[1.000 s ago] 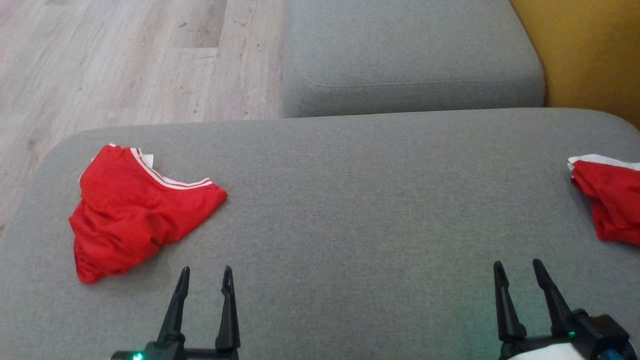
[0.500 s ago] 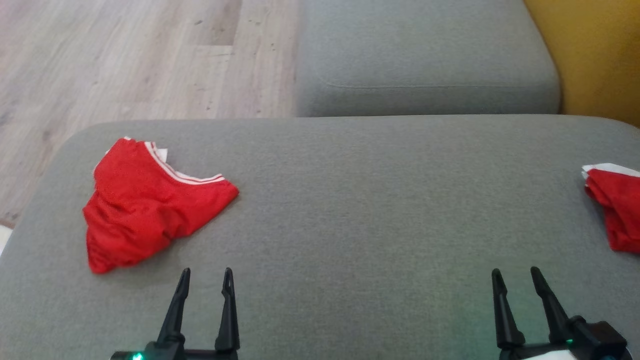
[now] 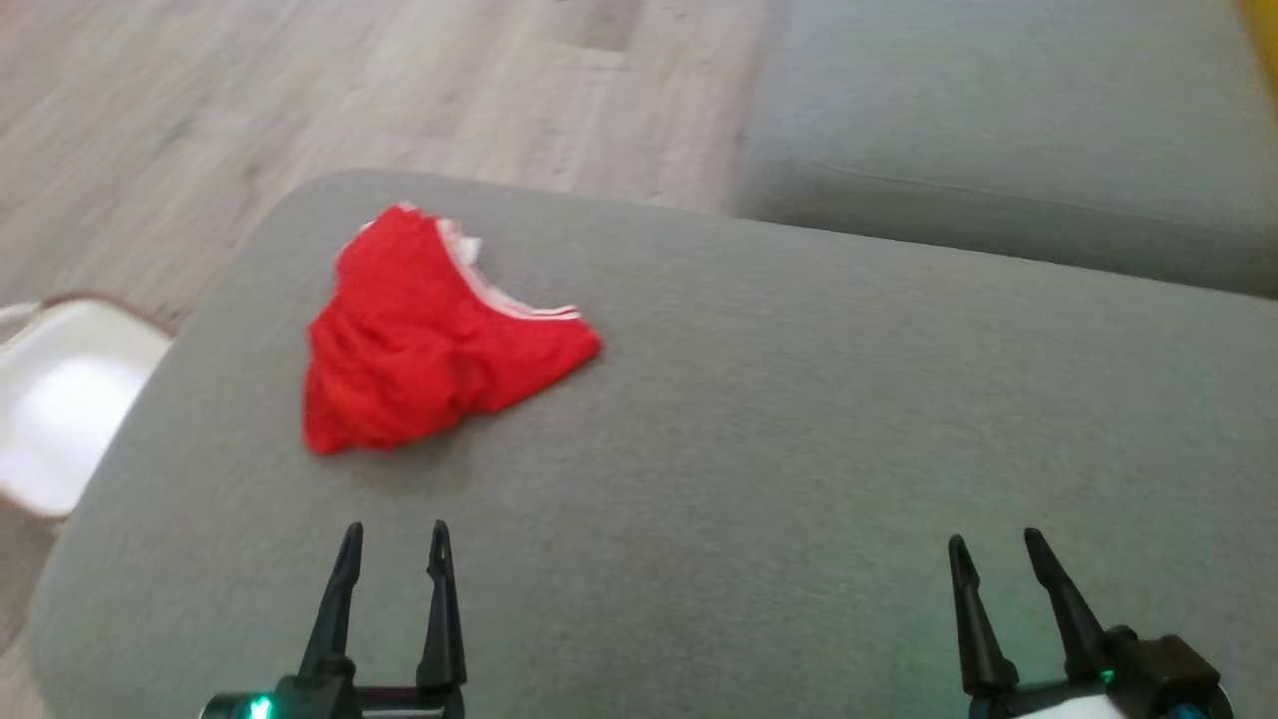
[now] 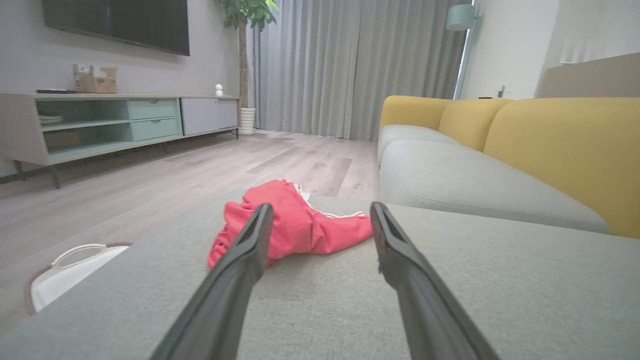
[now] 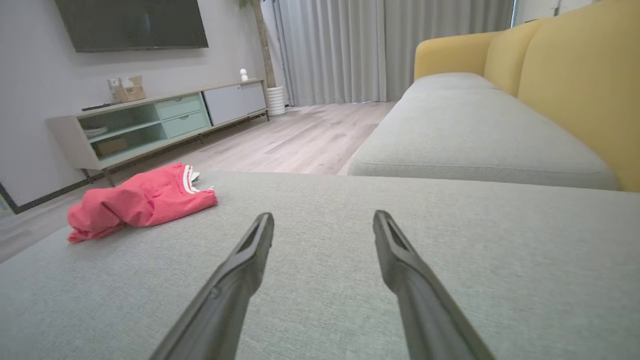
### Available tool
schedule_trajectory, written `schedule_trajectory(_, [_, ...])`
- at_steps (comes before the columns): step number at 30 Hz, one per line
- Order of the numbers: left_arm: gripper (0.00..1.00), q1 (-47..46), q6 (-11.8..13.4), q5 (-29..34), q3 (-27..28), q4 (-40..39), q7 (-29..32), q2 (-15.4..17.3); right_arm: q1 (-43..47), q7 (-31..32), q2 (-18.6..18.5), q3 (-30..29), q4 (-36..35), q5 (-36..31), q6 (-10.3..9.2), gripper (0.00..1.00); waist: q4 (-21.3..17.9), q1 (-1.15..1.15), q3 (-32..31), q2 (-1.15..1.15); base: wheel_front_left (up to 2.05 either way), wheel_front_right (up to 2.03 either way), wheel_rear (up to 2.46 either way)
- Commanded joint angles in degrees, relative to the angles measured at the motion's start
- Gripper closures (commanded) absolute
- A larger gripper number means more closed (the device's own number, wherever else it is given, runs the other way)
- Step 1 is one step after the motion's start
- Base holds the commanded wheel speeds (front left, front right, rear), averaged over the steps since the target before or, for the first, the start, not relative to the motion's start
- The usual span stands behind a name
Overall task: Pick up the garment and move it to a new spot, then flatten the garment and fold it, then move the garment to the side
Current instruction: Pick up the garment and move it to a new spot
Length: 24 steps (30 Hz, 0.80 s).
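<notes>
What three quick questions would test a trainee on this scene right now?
1. True or false: the fingers of the left gripper are shut on the red garment.
2. Which is nearer the garment? A. the left gripper. B. the right gripper.
3. What is the garment lying on?

Key:
1. False. The fingers are open and short of the garment.
2. A.
3. The grey cushion, near its left end.
</notes>
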Motion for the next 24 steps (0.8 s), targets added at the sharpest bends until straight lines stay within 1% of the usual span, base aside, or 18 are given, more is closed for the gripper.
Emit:
schedule_trajectory(1, [0.00, -3.1, 0.3, 0.2, 2.1, -2.1, -0.3, -0.2, -3.6, -0.6, -0.4, 1.4, -1.7, 0.0, 0.21, 0.00, 3.6, 0.00, 1.1, 0.00, 0.00, 0.00, 0.00])
schedule_trajectory(7, [0.00, -3.5, 0.4, 0.1, 2.8, -2.8, -0.3, -0.2, -4.3, -0.6, -0.5, 1.6, -1.3, -0.2, 0.21, 0.00, 7.1, 0.00, 2.3, 0.00, 0.00, 0.00, 0.00])
schedule_trajectory(10, [0.00, -3.8, 0.3, 0.1, 3.1, -3.2, -0.3, -0.2, -4.3, -0.6, -0.9, 1.6, -1.2, -0.3, 0.21, 0.00, 7.9, 0.00, 3.0, 0.00, 0.00, 0.00, 0.00])
schedule_trajectory(13, [0.00, -5.6, -0.7, 1.0, 4.0, -3.2, -0.3, -0.2, -4.5, -0.6, -1.3, 1.6, -1.1, -0.5, 0.21, 0.00, 8.1, 0.00, 4.1, 0.00, 0.00, 0.00, 0.00])
schedule_trajectory(16, [0.00, -10.5, -2.4, 2.4, 5.7, -3.8, -0.3, 0.8, -4.7, -0.6, -2.1, 1.9, -1.1, -1.0, 0.21, 0.00, 7.9, 0.00, 6.1, 0.00, 0.00, 0.00, 0.00])
schedule_trajectory(18, [0.00, -15.2, -3.6, 3.1, 7.0, -4.9, -0.3, 1.7, -5.5, -0.6, -3.1, 2.2, -1.3, -1.4, 0.21, 0.00, 7.4, 0.00, 8.8, 0.00, 0.00, 0.00, 0.00])
schedule_trajectory(19, [0.00, -15.2, -3.6, 3.1, 7.0, -4.9, -0.3, 1.7, -5.5, -0.6, -3.1, 2.2, -1.3, -1.4, 0.21, 0.00, 7.4, 0.00, 8.8, 0.00, 0.00, 0.00, 0.00])
schedule_trajectory(22, [0.00, -23.5, -5.4, 3.5, 8.7, -5.4, -0.3, 3.1, -7.5, -0.6, -5.1, 2.6, -1.5, -1.9, 0.21, 0.00, 6.4, 0.00, 12.9, 0.00, 0.00, 0.00, 0.00])
schedule_trajectory(24, [0.00, -29.2, -6.6, 3.9, 9.4, -4.2, -0.3, 4.3, -9.0, -0.6, -6.4, 2.9, -1.6, -2.2, 0.21, 0.00, 5.5, 0.00, 15.6, 0.00, 0.00, 0.00, 0.00])
